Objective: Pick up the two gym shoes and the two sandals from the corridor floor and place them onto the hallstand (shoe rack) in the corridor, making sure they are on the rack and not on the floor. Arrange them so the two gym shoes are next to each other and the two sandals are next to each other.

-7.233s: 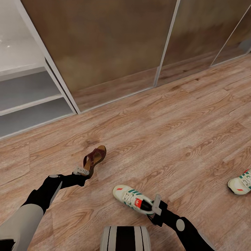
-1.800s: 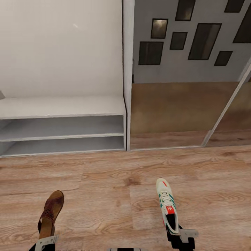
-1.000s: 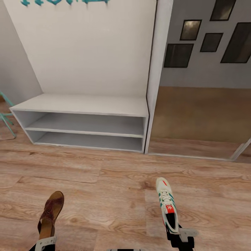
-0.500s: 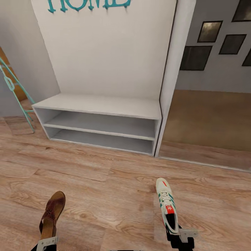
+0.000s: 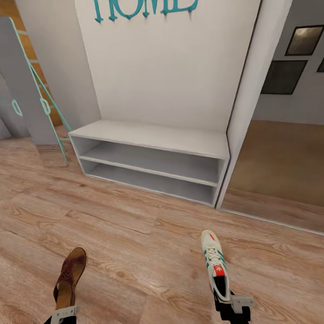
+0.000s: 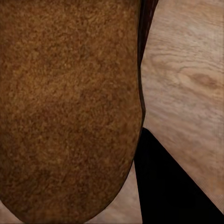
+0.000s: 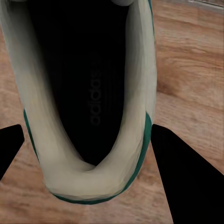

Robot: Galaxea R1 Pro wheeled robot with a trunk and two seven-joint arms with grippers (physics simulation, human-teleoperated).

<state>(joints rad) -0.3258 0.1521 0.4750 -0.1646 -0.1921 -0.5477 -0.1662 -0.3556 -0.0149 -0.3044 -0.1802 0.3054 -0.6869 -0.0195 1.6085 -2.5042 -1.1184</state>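
Wood-plank floor point(image 5: 135, 234) across the lower head view, light brown, strongly grained. Ahead, a pale grey rack point(image 5: 153, 137): wide bench top over two low open shelves, against a white back panel carrying teal letters point(image 5: 144, 6), cut off at the top edge. At left, a grey panel point(image 5: 20, 81) with a teal ladder-like frame point(image 5: 51, 105) beside it, partly cropped. At right, a white post point(image 5: 249, 103), then a glossy brown sliding panel point(image 5: 283, 157) and dark picture frames point(image 5: 288, 67) on a grey wall.

Low at left, a brown sandal point(image 5: 69, 276) pointing toward the rack, heel pinched by the left gripper point(image 5: 64, 311), arm almost wholly cut off by the bottom edge. In the left wrist view, sandal sole point(image 6: 70, 112) close up, one dark finger point(image 6: 172, 186) beside it. Low at right, a white trainer point(image 5: 215, 264) with green stripes, toe toward the rack, heel clamped in the right gripper point(image 5: 231, 302). In the right wrist view, trainer opening point(image 7: 88, 93) between two dark fingers point(image 7: 186, 177).

Whether the shoes touch the floor: cannot tell. Broad open floor between shoes and rack; bench top and both shelves bare.
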